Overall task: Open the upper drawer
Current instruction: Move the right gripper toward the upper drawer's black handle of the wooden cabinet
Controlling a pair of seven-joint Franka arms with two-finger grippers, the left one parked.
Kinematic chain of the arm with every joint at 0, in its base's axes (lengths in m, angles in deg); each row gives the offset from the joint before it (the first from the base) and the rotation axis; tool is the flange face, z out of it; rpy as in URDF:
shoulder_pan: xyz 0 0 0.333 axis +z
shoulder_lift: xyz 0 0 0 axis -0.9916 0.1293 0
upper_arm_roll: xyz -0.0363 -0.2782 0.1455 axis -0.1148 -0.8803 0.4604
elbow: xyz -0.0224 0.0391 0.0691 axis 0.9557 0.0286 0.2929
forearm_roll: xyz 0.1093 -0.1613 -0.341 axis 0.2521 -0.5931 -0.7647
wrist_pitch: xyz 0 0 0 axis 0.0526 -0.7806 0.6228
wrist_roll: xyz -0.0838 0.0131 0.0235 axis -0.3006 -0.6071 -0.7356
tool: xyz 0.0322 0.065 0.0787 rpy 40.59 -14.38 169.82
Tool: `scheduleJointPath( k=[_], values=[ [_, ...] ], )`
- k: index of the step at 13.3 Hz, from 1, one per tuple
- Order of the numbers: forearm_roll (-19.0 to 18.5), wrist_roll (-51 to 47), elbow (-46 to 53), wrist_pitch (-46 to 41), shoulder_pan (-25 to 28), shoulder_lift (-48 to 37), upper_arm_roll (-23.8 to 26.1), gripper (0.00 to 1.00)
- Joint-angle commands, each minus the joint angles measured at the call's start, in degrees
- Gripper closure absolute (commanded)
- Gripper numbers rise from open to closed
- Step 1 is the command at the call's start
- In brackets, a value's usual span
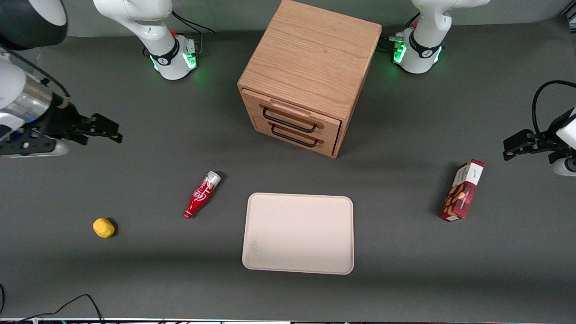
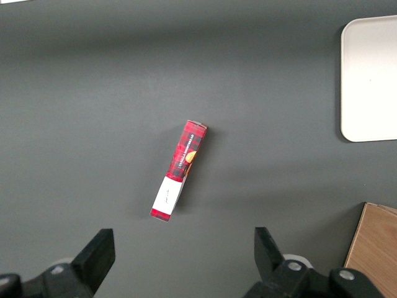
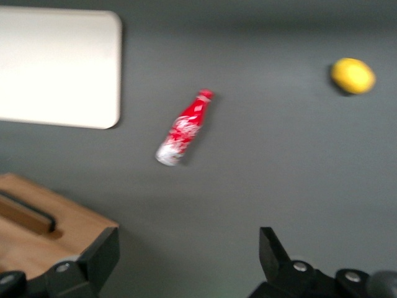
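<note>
Upper drawer: the topmost light-oak drawer (image 1: 292,118) of the boxy wooden cabinet (image 1: 310,67) mid-desk, shut flush above the lower drawer (image 1: 294,135).
Handling: likely stiff and light, sliding straight out.
Hold: the thin black wire handle (image 1: 288,120), taken at its middle.
Pincer: the black two-finger pincer (image 1: 105,130) hangs wide open and empty, well apart, toward the working arm's end.

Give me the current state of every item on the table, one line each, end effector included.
upper drawer: shut, handle untouched.
lower drawer: shut.
end effector: open, holding nothing, above the table toward the working arm's end, clear of the cabinet.
red bottle: lying on its side.
lemon: resting on the table.
tray: flat, nothing on it.
snack box: on the table toward the parked arm's end.
</note>
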Motion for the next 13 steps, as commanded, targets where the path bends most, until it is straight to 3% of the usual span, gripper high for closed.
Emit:
scheduleJointPath(
  k=[1,4,6,7,10,13],
  values=[
    [1.0,5.0,4.3,-0.4,1.3,4.4,7.5,0.00],
    [0.4,7.9,8.2,0.1,3.7,10.6,16.8,0.00],
    [-2.9,10.4,9.5,2.9,4.7,14.7,22.2,0.00],
    [-5.2,12.7,9.6,4.1,5.2,16.5,24.0,0.00],
    [-6.7,18.7,9.3,8.6,6.1,21.6,27.5,0.00],
    [-12.2,18.8,9.0,11.8,9.3,25.6,29.0,0.00]
  ],
)
